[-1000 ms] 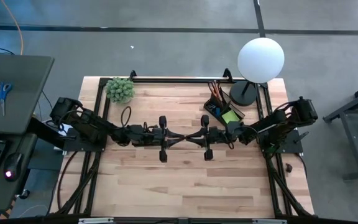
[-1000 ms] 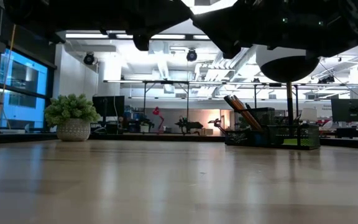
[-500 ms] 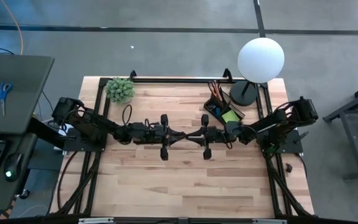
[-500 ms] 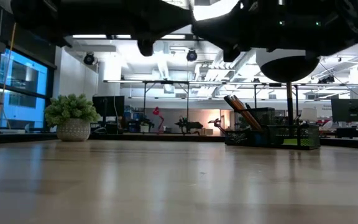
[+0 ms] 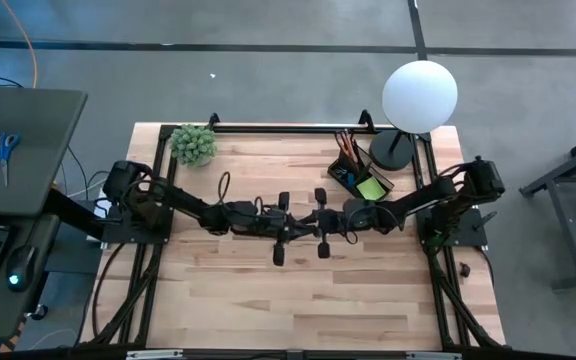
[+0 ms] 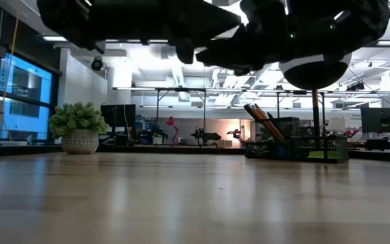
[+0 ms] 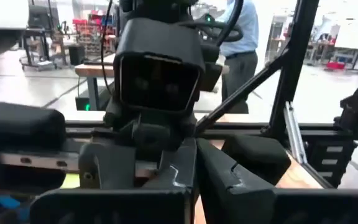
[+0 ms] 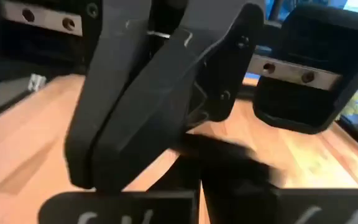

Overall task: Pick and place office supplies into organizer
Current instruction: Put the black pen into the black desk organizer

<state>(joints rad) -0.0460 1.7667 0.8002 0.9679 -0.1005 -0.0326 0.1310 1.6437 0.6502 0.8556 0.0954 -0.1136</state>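
The black organizer (image 5: 358, 178) stands on the table at the back right. Orange and wooden pencils (image 5: 346, 145), a lime-green sticky-note pad (image 5: 370, 187) and a small blue piece (image 5: 340, 173) sit inside it. In the low view the organizer (image 6: 296, 146) stands at the far right with the pencils (image 6: 259, 116) leaning out. Both arms reach level over the table's middle, well above the wood. My left gripper (image 5: 304, 224) and my right gripper (image 5: 296, 227) are both shut and empty, and their fingers overlap side by side. My left gripper's shut fingers (image 8: 142, 118) lie close alongside the right gripper's fingers (image 7: 179, 171), both level and pointing opposite ways. Whether the two touch, I cannot tell. Neither gripper touches any office supply or the organizer.
A white globe lamp (image 5: 419, 95) on a black base stands behind the organizer. A green potted plant (image 5: 193, 143) sits at the back left corner. Bare wood (image 5: 298, 290) stretches along the near half of the table. A person shows in the room beyond.
My left gripper has moved toward the table's right edge and my right gripper toward the left edge, both a little toward the near edge. Their fingers stood tip to tip before and now overlap side by side.
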